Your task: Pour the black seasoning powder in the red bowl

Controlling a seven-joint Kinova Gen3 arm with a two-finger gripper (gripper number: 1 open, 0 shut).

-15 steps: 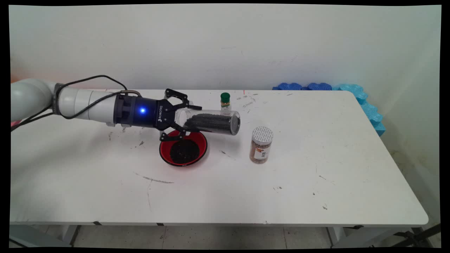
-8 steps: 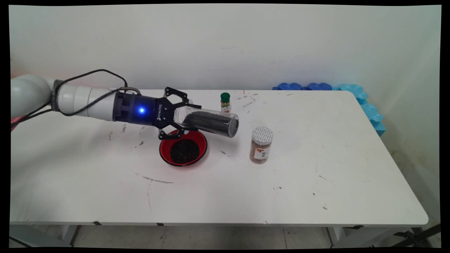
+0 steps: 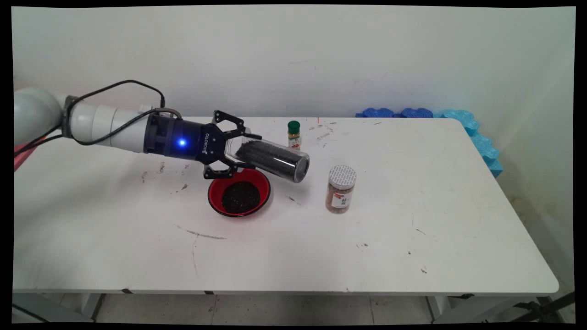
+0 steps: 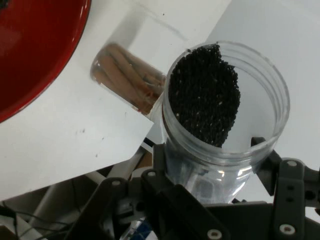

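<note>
Above the red bowl (image 3: pixel 239 196) on the desk (image 3: pixel 412 238), the gripper (image 3: pixel 231 147), jaws clamped on a clear jar (image 3: pixel 270 158) of black grains, holds it nearly level, base tipped slightly down; judged best kept firmly gripped, turning slowly to avoid spilling.

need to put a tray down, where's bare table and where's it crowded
Bare: the table's right half beyond the brown spice jar, and the near strip before the red bowl. Crowded: mid-table, where the gripper holds the clear jar of black grains near the green-capped bottle.
</note>
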